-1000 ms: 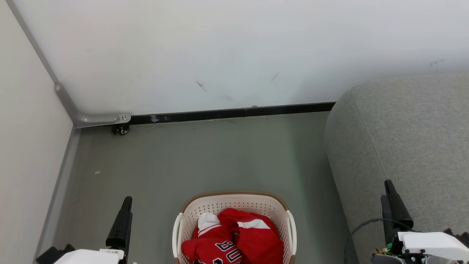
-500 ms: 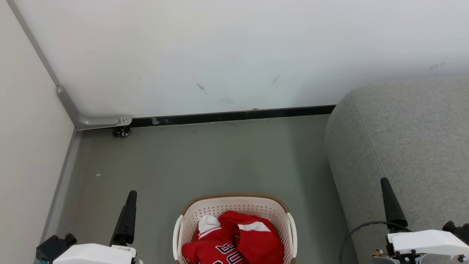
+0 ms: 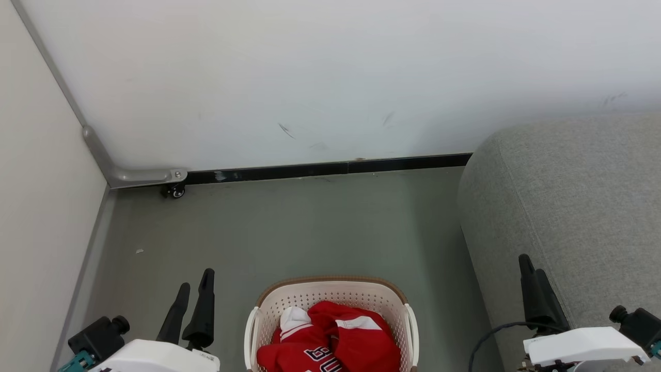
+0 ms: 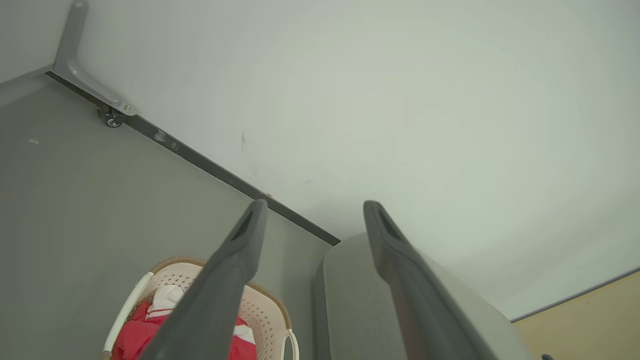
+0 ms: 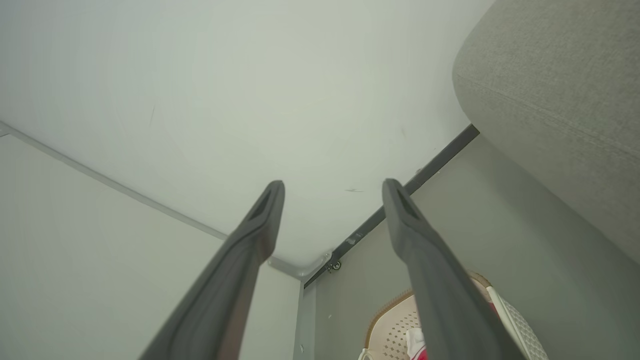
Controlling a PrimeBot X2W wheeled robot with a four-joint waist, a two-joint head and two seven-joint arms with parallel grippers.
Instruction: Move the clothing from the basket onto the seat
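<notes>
Inside perforated plastic basket, crumpled red clothing; alongside, rounded fabric seat.

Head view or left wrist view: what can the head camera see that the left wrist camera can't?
Head view's extras: the open right gripper by the sofa, and the letters on the clothing. Left wrist view's extra: a tan patch beyond the sofa. Shared: the basket holding the clothing, the sofa, the small wheel at the wall, and the open left gripper.
</notes>
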